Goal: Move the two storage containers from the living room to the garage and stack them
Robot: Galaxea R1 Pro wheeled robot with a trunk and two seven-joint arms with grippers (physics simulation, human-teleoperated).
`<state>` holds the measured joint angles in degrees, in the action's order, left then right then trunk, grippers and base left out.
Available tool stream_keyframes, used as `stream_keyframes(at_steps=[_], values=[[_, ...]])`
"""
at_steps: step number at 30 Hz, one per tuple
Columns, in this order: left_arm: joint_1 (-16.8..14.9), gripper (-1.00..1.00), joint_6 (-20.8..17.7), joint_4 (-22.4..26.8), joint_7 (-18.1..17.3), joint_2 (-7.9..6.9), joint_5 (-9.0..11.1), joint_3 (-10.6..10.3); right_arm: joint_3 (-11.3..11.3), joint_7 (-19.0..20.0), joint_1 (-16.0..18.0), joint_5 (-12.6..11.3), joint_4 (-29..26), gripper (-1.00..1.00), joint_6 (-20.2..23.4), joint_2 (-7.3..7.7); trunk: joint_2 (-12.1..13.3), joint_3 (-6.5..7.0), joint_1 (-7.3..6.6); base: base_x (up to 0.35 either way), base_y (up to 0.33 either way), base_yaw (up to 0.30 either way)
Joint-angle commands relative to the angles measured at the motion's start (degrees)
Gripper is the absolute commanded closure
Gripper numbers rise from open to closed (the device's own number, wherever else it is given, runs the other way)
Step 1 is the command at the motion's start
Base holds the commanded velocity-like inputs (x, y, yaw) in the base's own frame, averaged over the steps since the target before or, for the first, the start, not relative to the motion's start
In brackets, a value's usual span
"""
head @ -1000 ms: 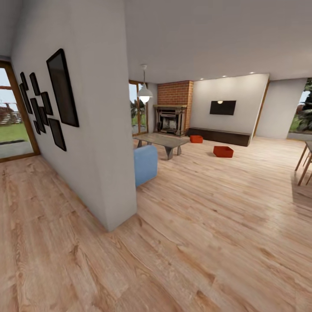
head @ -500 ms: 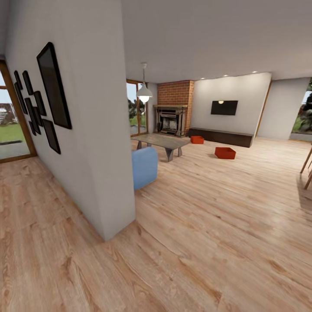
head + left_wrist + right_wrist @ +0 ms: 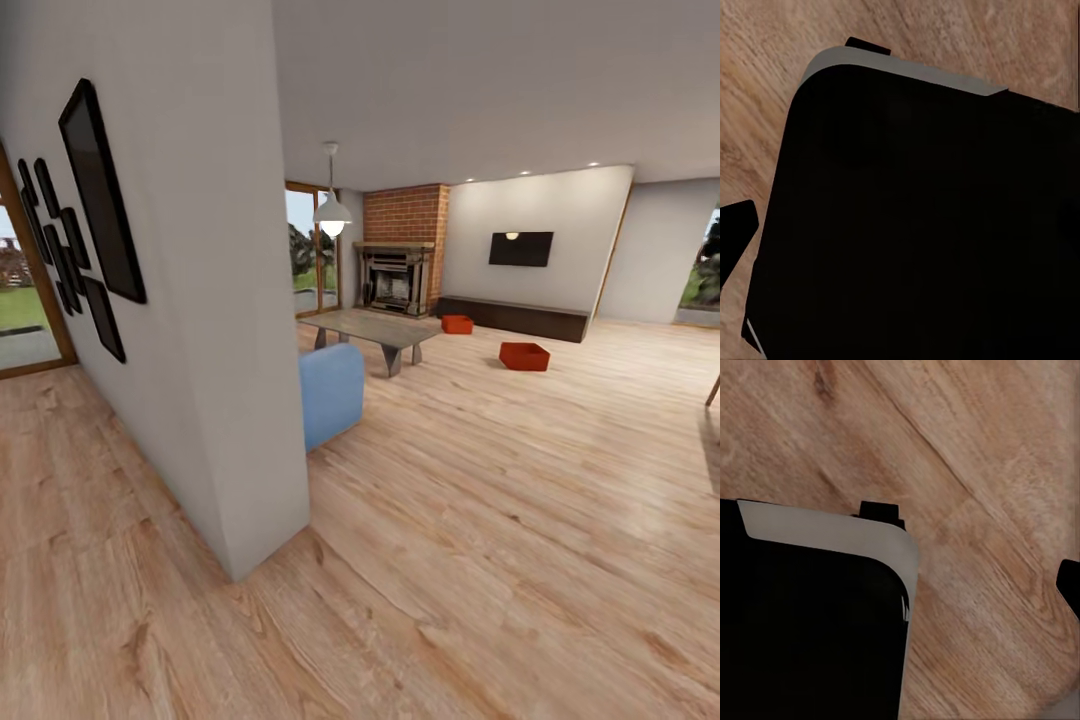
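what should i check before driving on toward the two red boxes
1. Both storage containers in sight: ok, nearer container and farther container sit on the wood floor.
2. Containers apart, not stacked: ok.
3. Straight path to the nearer container: ok, bare planks ahead.
4. Wall corner close on the left: not ok, keep right.
5. Blue seat and coffee table off the route: ok.
6. Grippers open: cannot tell.
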<state>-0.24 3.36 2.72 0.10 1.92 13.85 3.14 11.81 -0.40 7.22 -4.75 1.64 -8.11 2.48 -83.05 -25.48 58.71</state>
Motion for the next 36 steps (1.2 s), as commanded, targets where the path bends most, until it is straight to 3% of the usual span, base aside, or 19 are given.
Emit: stream_keyframes(at_steps=[1,28,36], values=[[-0.02,-1.00,0.15,-0.01,0.01,0.02,0.07,0.29,0.45,-0.04,0.07,-0.51,0.18,-1.00,-0.39,-0.02,-0.03,-0.06,0.02,0.202,0.000,0.000],[-0.02,-1.00,0.24,0.09,-0.36,0.02,0.48,0.37,-0.21,0.66,0.07,-1.23,0.20,-1.00,-0.36,0.07,-0.03,0.69,0.02,0.012,0.000,-0.248],[-0.02,-1.00,0.16,0.09,-0.36,0.02,0.07,0.13,-0.21,0.66,0.07,-1.23,0.19,-1.00,-0.33,-0.02,-0.03,0.83,0.02,0.214,0.000,-0.294]])
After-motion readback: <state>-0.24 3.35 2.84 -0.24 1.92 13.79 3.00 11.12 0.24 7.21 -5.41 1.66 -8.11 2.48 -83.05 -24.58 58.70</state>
